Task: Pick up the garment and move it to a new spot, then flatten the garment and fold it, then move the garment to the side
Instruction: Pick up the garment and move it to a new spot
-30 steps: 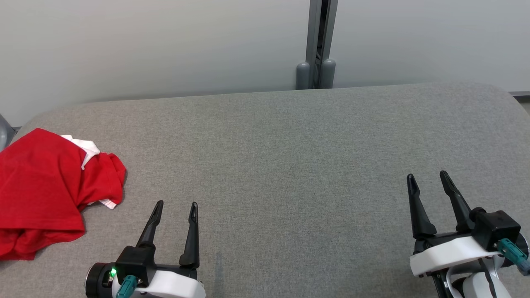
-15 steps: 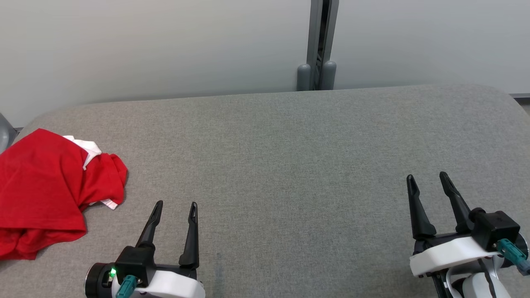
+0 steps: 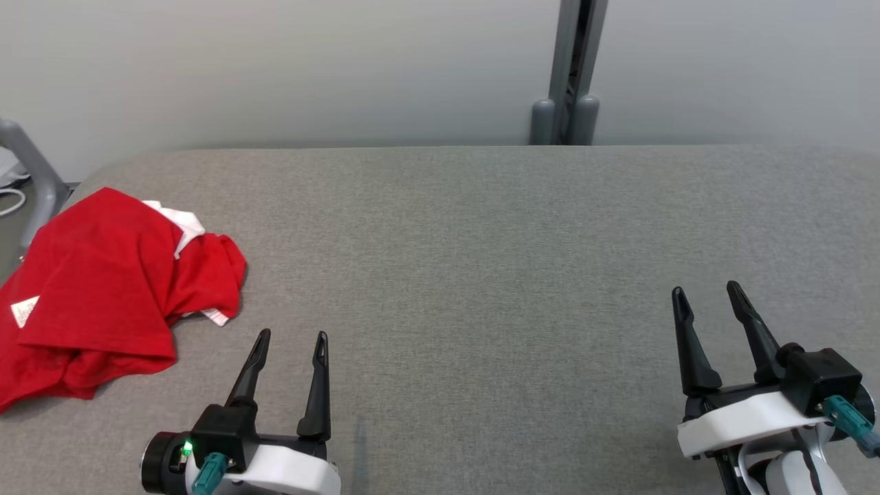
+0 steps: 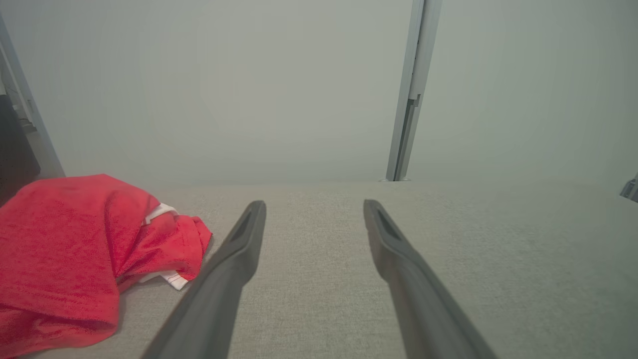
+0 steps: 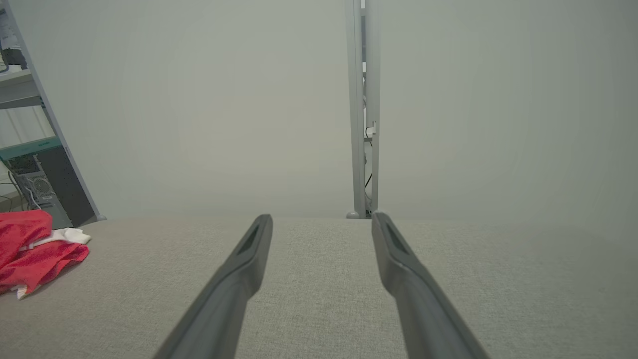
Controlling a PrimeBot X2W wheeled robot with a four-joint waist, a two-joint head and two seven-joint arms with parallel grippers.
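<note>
Since the crumpled red shirt (image 3: 103, 289) lies bunched at the left end of the grey padded table (image 3: 481, 240), the pickup should probably pinch a thick raised fold, not the thin white trim. Left gripper (image 3: 292, 336), fingers spread and empty, sits just right of it and nearer the robot. Right gripper (image 3: 706, 289), likewise spread and empty, is well apart.

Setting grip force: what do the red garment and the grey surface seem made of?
The red garment: soft matte knit, probably cotton; it slumps in loose folds, with white trim. The grey surface: matte woven fabric, perhaps upholstery; a fine heathered weave shows.
</note>
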